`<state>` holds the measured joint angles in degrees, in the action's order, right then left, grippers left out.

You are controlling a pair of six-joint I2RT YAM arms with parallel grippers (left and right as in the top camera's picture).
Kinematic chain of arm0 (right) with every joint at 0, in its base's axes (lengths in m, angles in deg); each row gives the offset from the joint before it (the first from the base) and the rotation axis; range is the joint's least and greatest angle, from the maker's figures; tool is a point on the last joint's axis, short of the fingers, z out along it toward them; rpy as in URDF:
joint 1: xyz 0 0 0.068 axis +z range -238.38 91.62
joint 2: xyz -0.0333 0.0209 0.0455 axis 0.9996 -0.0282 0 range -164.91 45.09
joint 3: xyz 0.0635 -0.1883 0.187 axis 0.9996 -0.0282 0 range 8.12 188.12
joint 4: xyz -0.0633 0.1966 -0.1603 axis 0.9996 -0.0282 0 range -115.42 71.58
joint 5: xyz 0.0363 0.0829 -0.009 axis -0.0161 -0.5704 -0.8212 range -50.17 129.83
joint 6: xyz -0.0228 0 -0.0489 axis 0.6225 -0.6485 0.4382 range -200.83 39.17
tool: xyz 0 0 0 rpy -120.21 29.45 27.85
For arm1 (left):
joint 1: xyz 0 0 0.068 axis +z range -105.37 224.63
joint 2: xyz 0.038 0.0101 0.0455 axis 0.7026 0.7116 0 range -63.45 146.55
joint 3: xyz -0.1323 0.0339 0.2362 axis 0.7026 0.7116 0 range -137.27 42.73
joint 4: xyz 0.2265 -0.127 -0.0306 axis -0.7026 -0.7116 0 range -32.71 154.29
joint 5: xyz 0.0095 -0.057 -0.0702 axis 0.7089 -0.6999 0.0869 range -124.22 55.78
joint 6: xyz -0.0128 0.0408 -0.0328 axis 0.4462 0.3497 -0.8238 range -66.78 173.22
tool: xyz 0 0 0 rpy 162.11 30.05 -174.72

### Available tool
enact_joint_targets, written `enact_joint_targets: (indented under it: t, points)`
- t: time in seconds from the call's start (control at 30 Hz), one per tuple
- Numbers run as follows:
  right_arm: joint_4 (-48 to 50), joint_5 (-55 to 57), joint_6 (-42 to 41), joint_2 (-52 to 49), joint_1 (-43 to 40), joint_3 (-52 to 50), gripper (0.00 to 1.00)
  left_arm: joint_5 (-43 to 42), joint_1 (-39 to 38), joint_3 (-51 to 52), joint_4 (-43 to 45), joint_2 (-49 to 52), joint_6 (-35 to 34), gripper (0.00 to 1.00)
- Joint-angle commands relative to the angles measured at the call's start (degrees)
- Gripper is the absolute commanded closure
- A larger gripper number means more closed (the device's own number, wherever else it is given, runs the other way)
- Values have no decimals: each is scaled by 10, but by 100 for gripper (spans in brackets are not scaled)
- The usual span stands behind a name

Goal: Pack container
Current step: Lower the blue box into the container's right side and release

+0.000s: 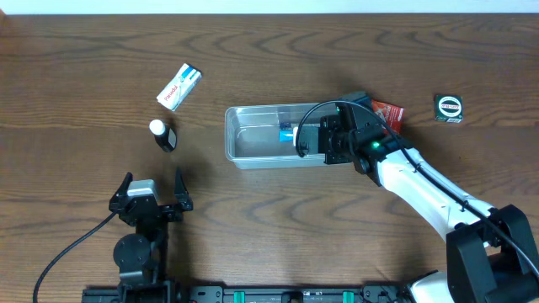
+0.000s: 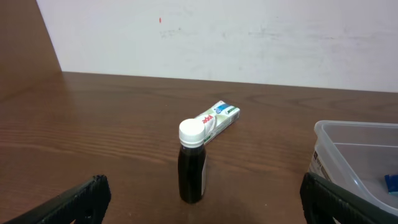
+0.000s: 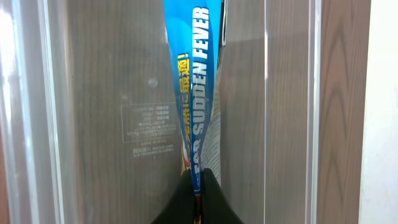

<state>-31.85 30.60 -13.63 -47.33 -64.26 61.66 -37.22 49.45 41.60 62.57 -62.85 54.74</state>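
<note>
The clear plastic container [image 1: 253,139] sits mid-table; its corner shows in the left wrist view [image 2: 348,152] and its bottom fills the right wrist view [image 3: 112,93]. My right gripper [image 1: 310,140] is over the container's right end, shut on a thin blue packet [image 3: 194,87] that hangs inside the tub. My left gripper [image 1: 152,195] is open and empty near the front left. A small dark bottle with a white cap [image 2: 191,163] stands ahead of it. A white toothpaste box [image 1: 179,87] lies beyond the bottle.
A red packet [image 1: 388,113] lies just right of the container, partly under the right arm. A small black box with a round label [image 1: 449,108] lies at the far right. A cable runs from the left arm toward the front left edge.
</note>
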Motion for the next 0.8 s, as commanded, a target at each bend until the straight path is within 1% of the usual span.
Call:
enact_joint_targets:
  t: [0.0, 0.03, 0.1, 0.2, 0.27, 0.5, 0.77]
  points:
    - [-2, -2, 8, -14, 3, 3, 83, 5, 3, 9, -22, -3, 2, 2]
    - [-2, -2, 8, -13, 3, 3, 76, 5, 3, 9, -22, -3, 2, 2]
    - [1, -2, 8, -13, 3, 4, 68, 5, 3, 9, -22, -3, 2, 2]
    - [9, -2, 5, -13, 3, 4, 60, 5, 3, 9, -22, -3, 2, 2]
    - [11, -2, 6, -12, 5, 4, 52, 5, 3, 9, -22, -3, 2, 2]
    - [45, -2, -29, 6, 8, 4, 46, 5, 3, 9, -22, -3, 2, 2]
    - [66, -7, -44, 66, 8, 4, 44, 5, 3, 9, -22, -3, 2, 2]
